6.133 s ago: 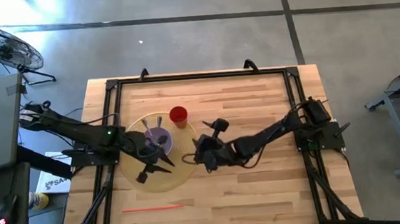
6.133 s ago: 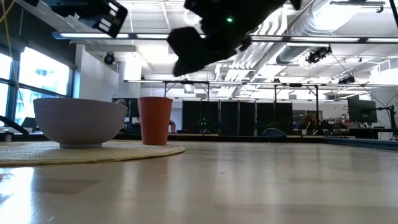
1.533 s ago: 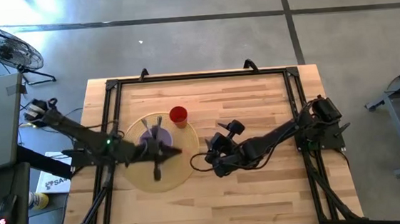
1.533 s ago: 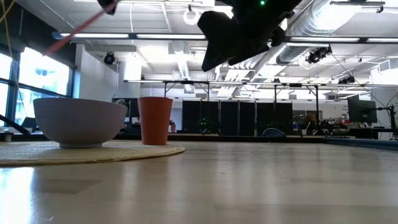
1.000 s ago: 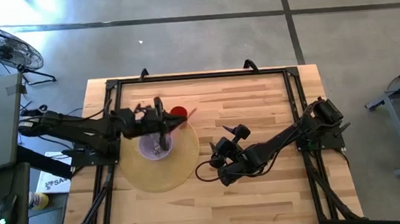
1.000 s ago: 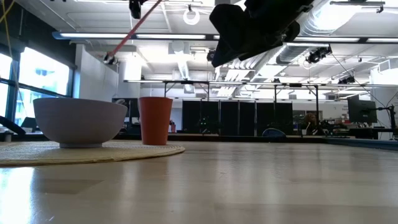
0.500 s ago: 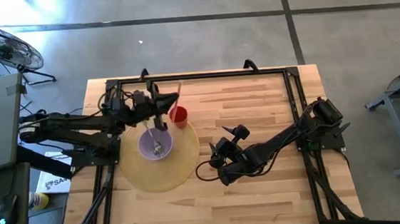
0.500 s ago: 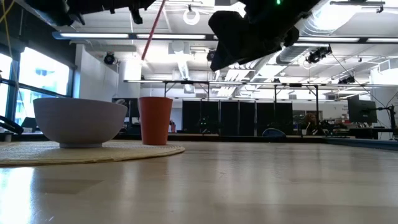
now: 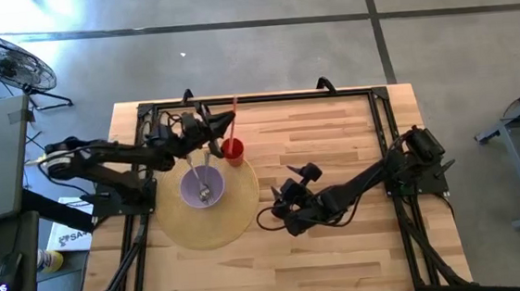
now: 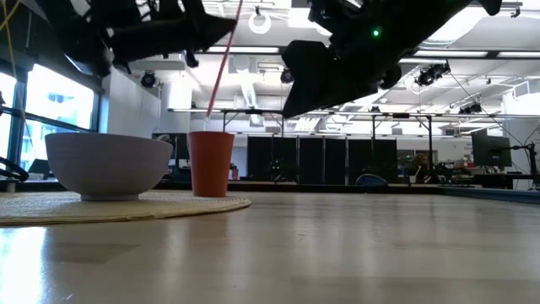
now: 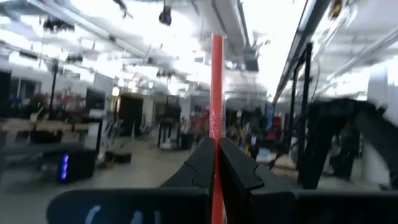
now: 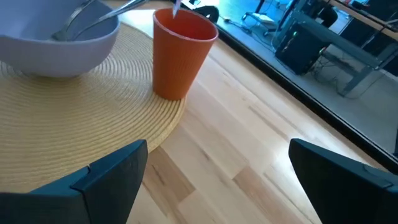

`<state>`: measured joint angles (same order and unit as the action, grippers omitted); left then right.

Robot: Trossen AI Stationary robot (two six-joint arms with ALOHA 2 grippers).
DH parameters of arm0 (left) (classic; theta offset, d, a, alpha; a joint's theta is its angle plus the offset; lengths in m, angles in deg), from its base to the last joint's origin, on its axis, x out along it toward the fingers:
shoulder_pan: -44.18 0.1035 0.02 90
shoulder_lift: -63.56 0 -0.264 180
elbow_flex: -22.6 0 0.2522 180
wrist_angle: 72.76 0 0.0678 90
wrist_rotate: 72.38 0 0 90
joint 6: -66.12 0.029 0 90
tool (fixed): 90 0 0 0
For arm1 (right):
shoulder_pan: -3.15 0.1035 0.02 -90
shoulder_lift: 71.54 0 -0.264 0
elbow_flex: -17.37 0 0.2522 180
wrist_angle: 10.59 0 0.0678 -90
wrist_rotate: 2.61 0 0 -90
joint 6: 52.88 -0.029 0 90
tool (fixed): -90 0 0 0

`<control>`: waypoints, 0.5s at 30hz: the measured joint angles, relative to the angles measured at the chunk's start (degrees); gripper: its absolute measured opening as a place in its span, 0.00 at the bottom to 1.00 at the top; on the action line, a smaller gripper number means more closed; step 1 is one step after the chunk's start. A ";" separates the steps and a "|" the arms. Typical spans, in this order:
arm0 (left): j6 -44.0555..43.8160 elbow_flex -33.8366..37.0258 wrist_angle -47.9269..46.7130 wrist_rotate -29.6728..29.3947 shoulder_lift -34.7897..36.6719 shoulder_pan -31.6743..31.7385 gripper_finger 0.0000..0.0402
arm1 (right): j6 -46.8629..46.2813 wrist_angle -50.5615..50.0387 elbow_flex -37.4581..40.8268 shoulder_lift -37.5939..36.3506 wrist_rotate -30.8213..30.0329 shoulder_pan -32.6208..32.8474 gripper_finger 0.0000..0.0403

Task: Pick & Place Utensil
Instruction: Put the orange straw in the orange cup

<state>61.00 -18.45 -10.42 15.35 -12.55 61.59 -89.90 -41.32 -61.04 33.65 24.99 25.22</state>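
My left gripper [image 9: 221, 122] is shut on a red straw [image 9: 235, 118] over the far edge of the round woven placemat [image 9: 225, 227]. The straw stands steeply slanted, and its lower end [image 10: 210, 111] hangs just above the mouth of the red cup [image 9: 232, 150]. The cup stands upright on the placemat beside a lilac bowl [image 9: 202, 185] with metal utensils in it. My right gripper [image 9: 278, 209] hovers open off the placemat's right edge, pointing at the cup [image 12: 180, 53], with nothing between its fingers. My left gripper pinches the straw's shaft [image 11: 216, 134] between its two fingertips [image 11: 239, 168], which lie across it. The straw is lifted clear of everything. One end rises past the fingers and the other slants down toward the cup.
Bare wooden tabletop [image 9: 333, 130] stretches right of and nearer than the placemat. A black frame [image 9: 256, 99] runs around the table's edges. Beyond the far left corner a fan [image 9: 2, 59] stands on the floor.
My left gripper has swung with the straw toward the table's far edge and up. The straw has tipped from a flat slant to nearly upright, its lower end now above the cup's mouth. My right gripper has sunk a little.
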 joint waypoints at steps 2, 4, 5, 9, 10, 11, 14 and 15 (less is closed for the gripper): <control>-0.11 0.00 -0.05 -0.85 -2.30 -0.02 0.02 | 1.06 0.50 0.02 0.00 0.60 -0.07 0.96; 0.38 0.00 0.06 -1.06 -4.22 -0.15 0.02 | 1.31 0.72 0.00 0.00 1.12 -0.23 0.96; 0.42 0.00 0.10 -1.06 -4.90 -0.15 0.02 | 1.28 0.61 0.00 0.00 1.44 -0.26 0.96; 1.57 0.00 0.41 -1.28 -6.63 -0.15 0.02 | 1.27 0.58 0.00 0.00 1.73 -0.24 0.96; 1.95 0.00 0.39 -1.30 -6.67 -0.15 0.02 | 1.27 0.56 0.00 0.00 1.76 -0.24 0.96; 2.07 0.00 0.34 -1.29 -6.67 -0.15 0.02 | 1.27 0.57 0.00 0.00 1.76 -0.24 0.96; 2.03 0.00 -0.78 -1.61 -6.67 -0.15 0.02 | 1.27 0.56 0.00 0.00 1.78 -0.24 0.96; 1.96 0.00 -1.36 -2.14 -6.67 -0.15 0.02 | 1.27 0.58 0.00 0.00 1.87 -0.24 0.96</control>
<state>62.96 -18.45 -11.78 13.21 -19.22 61.44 -88.62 -40.74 -61.04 33.65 26.86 24.98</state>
